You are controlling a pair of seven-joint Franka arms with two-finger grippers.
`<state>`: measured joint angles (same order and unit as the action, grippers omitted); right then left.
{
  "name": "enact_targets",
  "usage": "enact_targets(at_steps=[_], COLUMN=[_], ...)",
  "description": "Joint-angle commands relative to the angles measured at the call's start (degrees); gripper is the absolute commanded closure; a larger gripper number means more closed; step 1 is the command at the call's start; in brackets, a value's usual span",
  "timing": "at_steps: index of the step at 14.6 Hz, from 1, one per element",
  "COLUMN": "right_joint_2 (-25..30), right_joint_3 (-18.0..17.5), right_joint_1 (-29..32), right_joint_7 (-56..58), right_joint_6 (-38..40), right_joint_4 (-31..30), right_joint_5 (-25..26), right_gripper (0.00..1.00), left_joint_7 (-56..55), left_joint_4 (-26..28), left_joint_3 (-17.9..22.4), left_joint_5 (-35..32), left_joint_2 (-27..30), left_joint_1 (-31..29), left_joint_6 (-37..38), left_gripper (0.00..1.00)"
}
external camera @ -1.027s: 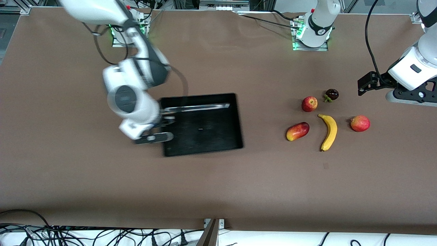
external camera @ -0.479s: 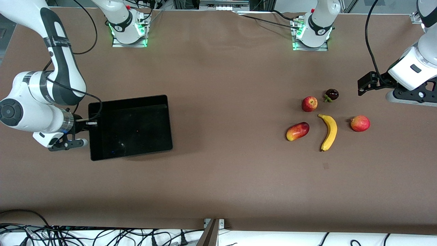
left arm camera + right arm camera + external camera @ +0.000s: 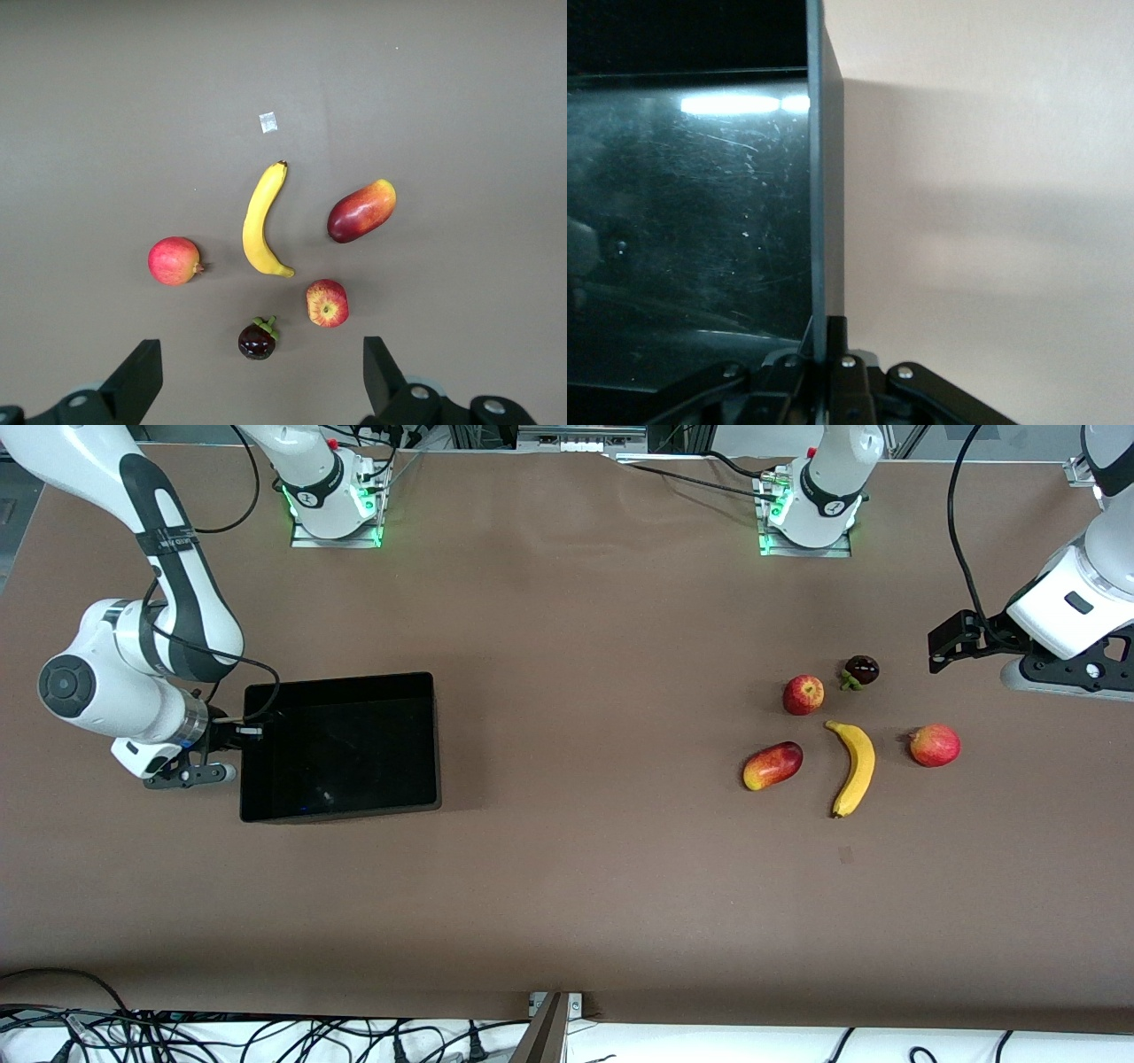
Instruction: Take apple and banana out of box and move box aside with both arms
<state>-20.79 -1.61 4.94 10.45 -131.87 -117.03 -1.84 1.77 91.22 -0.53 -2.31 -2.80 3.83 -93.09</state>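
The black box [image 3: 341, 680] sits toward the right arm's end of the table. My right gripper [image 3: 244, 731] is shut on the box's end wall [image 3: 818, 177], with the wall pinched between its fingers [image 3: 828, 341]. The yellow banana [image 3: 853, 766] and the small red apple [image 3: 803, 694] lie toward the left arm's end. Both show in the left wrist view, the banana [image 3: 261, 221] and the apple [image 3: 327, 303]. My left gripper [image 3: 946, 646] is open and empty, and it waits in the air beside the fruits [image 3: 259, 387].
A red-yellow mango [image 3: 772, 765], a round red fruit [image 3: 935, 745] and a dark mangosteen [image 3: 860, 670] lie around the banana. A small paper scrap [image 3: 846, 856] lies nearer the front camera than the banana. Bare brown table lies between box and fruits.
My right gripper has carried the box from the table's middle toward the right arm's end, then shifted it slightly back. The left arm and the fruits have not moved.
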Motion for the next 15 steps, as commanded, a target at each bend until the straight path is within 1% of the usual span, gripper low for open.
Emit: enact_targets(at_steps=[1, 2, 4, 5, 7, 9, 10, 11, 15], right_joint_2=[3.21, 3.82, 5.48, 6.19, 7.68, 9.43, 10.67, 12.85, 21.91], right_joint_3=[0.03, 0.03, -0.58, -0.76, -4.08, -5.76, -6.38, -6.39, -6.91], right_joint_1=[0.42, 0.42, 0.25, -0.1, -0.11, -0.19, -0.19, -0.19, -0.11], right_joint_7=[0.54, 0.19, -0.25, -1.21, -2.88, -5.43, -5.53, -5.35, -5.62], right_joint_6=[-0.67, -0.23, 3.53, 5.99, 15.89, 25.91, 29.79, 32.53, 41.94], right_joint_4=[-3.38, -3.3, -0.68, 2.3, 9.59, 16.45, 18.39, 19.37, 19.38], right_joint_5=[-1.23, -1.23, -1.14, -0.88, -1.05, -0.44, -0.35, -0.27, -0.27], right_gripper=[0.31, 0.0, 0.0, 0.0, 0.0, 0.0, 0.0, 0.0, 0.0], left_joint_7=[1.49, 1.49, 1.49, 1.49, 1.49, 1.49, 1.49, 1.49, 1.49], left_joint_4=[0.72, 0.72, 0.72, 0.72, 0.72, 0.72, 0.72, 0.72, 0.72], left_joint_3=[-0.08, -0.08, -0.08, -0.08, -0.08, -0.08, -0.08, -0.08, -0.08], left_joint_5=[-0.68, -0.68, -0.59, -0.59, -0.68, -0.59, -0.59, -0.59, -0.59], left_joint_2=[0.95, 0.95, 0.95, 0.95, 0.95, 0.95, 0.95, 0.95, 0.95], left_joint_1=[0.04, 0.04, 0.04, 0.04, 0.04, 0.04, 0.04, 0.04, 0.04], left_joint_6=[-0.51, -0.51, -0.51, -0.51, -0.51, -0.51, -0.51, -0.51, -0.51], left_gripper=[0.0, 0.0, 0.0, 0.0, 0.0, 0.0, 0.0, 0.0, 0.0])
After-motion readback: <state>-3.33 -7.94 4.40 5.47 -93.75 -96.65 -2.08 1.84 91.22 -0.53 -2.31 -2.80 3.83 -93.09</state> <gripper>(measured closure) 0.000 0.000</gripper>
